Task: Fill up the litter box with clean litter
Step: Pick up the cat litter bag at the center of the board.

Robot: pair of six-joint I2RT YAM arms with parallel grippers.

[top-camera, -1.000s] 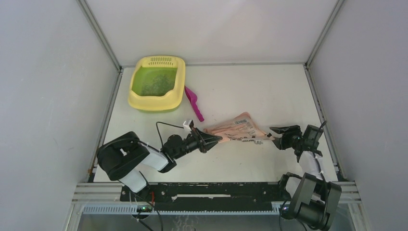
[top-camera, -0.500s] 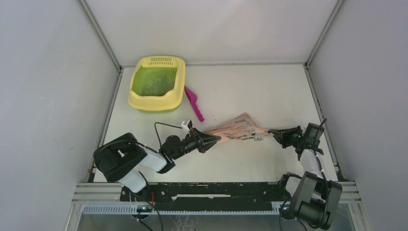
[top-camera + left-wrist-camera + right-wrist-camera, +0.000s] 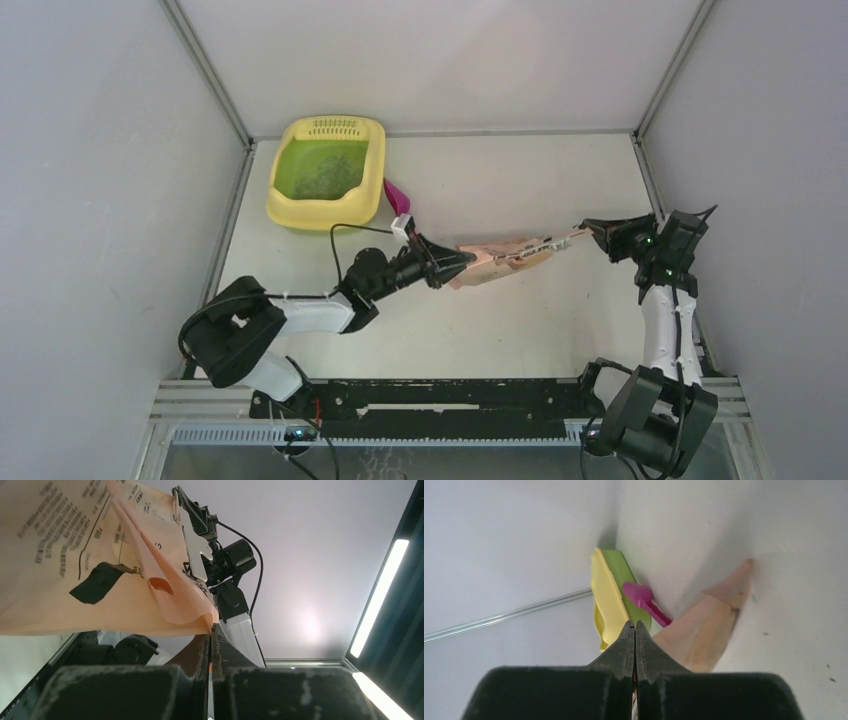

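The pale yellow litter box [image 3: 303, 216] stands at the back left, and a thin speckle of clean litter [image 3: 322, 178] lies on its green floor. A peach printed bag [image 3: 505, 253] hangs stretched above the table between both grippers. My left gripper [image 3: 463, 263] is shut on the bag's left end, and in the left wrist view the bag [image 3: 100, 555] rises from my closed tips [image 3: 211, 628]. My right gripper [image 3: 588, 232] is shut on the bag's right edge. In the right wrist view the bag [image 3: 704, 625] trails past my closed tips [image 3: 634, 625] up to the right.
A magenta scoop [image 3: 397, 197] lies beside the litter box's right wall, partly behind my left arm; it also shows in the right wrist view [image 3: 642, 597]. Grey walls enclose the table on three sides. The right arm [image 3: 231, 567] shows beyond the bag.
The right gripper has shut on the bag's right end. Both arms have raised the bag off the table and carried it a little farther from the near edge.
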